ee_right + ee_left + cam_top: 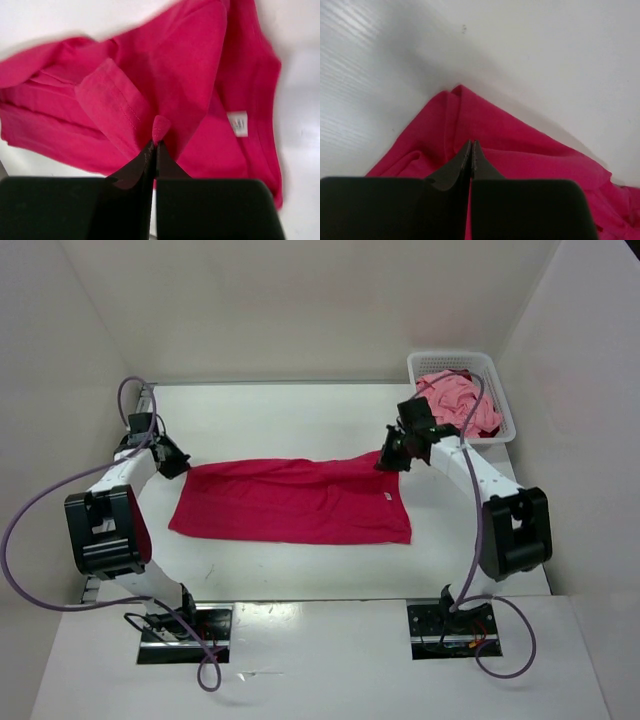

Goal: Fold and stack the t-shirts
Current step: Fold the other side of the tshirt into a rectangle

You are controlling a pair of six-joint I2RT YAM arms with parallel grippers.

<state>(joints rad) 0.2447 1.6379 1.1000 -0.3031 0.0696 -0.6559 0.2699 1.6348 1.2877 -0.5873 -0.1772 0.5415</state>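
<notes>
Magenta t-shirt (290,502) spread on table (300,420), left gripper (471,146) and right gripper (154,146) — each pinching cloth

White links (128,474), black joints (103,532), purple cables (121,395), dark left claw (471,145), right claw (154,145)

white lattice basket (450,358) | far right corner (upright) | white table (300,570)

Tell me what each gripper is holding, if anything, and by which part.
Both hold the magenta-red t-shirt. The left gripper is shut on its far left corner; the right gripper pinches a small fold at its far right corner.
</notes>
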